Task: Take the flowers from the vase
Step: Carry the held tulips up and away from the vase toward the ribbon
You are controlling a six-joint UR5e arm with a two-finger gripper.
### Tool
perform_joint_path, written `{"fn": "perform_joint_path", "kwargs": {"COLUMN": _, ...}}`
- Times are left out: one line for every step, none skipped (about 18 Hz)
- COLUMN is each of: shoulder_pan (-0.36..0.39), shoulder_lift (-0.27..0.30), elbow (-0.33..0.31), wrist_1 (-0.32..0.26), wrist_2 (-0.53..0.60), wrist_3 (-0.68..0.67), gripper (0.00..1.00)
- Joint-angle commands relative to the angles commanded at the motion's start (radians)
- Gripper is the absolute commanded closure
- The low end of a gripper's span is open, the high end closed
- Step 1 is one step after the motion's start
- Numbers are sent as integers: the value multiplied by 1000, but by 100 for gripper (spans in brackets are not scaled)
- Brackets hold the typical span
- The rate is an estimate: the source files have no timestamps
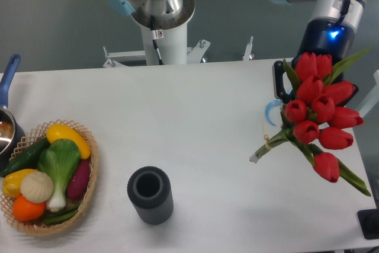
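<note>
The flowers, red tulip buds with green leaves and tied stems, hang in the air over the table's right side, stems pointing down-left. My gripper sits behind the bunch, mostly hidden by the blooms, and is shut on the flowers; only one dark finger shows at the left. The vase, a dark grey ribbed cylinder, stands empty near the table's front centre, well to the left of the bouquet.
A wicker basket of vegetables stands at the front left. A pot with a blue handle is at the left edge. The arm's white base rises behind the table. A dark object sits at the front right corner.
</note>
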Motion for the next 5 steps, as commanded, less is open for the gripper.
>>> {"fn": "perform_joint_path", "kwargs": {"shoulder_pan": 0, "shoulder_lift": 2, "elbow": -3, "wrist_1": 0, "wrist_2": 0, "wrist_3": 0, "gripper": 58}}
{"fn": "perform_joint_path", "kwargs": {"shoulder_pan": 0, "shoulder_lift": 2, "elbow": -2, "wrist_1": -2, "wrist_2": 0, "wrist_3": 0, "gripper": 58}}
{"fn": "perform_joint_path", "kwargs": {"shoulder_pan": 0, "shoulder_lift": 2, "elbow": -2, "wrist_1": -2, "wrist_2": 0, "wrist_3": 0, "gripper": 58}}
{"fn": "perform_joint_path", "kwargs": {"shoulder_pan": 0, "shoulder_lift": 2, "elbow": -2, "wrist_1": -2, "wrist_2": 0, "wrist_3": 0, "gripper": 58}}
{"fn": "perform_joint_path", "kwargs": {"shoulder_pan": 0, "shoulder_lift": 2, "elbow": -2, "wrist_1": -2, "wrist_2": 0, "wrist_3": 0, "gripper": 58}}
